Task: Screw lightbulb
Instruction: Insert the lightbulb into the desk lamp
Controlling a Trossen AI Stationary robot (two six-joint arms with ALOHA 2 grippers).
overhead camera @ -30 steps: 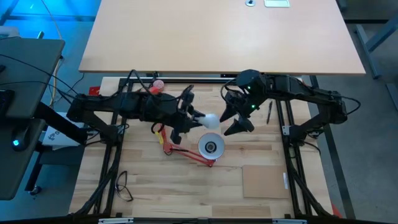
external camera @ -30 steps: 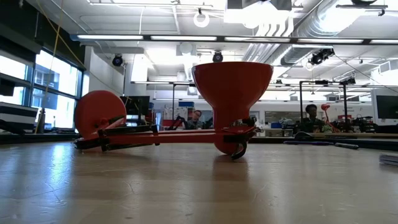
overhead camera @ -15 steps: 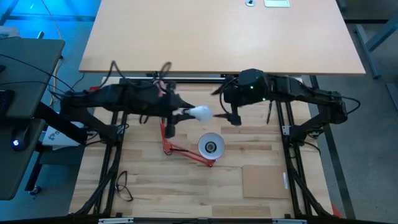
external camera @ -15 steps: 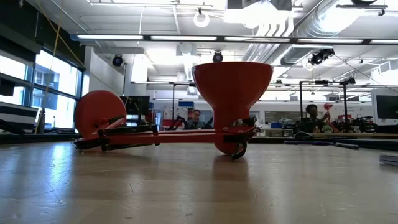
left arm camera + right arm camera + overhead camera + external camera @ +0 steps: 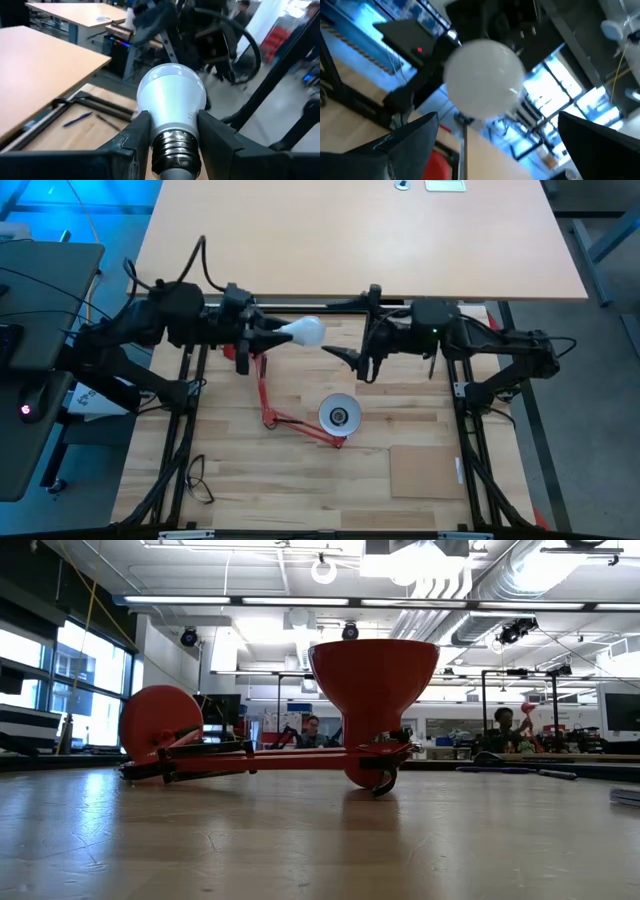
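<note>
- Pale wooden planks form the table [image 5: 420, 430], where a red lamp [image 5: 336, 416] lies.
- Smooth, white and pear-shaped, the lightbulb [image 5: 303, 332] is clamped above it by the left gripper [image 5: 272, 334].
- Nearby, the right gripper [image 5: 345, 352] is spread, grasping nothing.

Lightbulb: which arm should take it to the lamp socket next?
Right. The left gripper already clamps the lightbulb, round end exposed. The right gripper is open, empty, facing the bulb. The red lamp lies between them.

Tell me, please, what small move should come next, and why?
Probably close the open right gripper on the bulb's round end. The left gripper holds the bulb by its neck, facing the right gripper, far from the lamp's socket.
</note>
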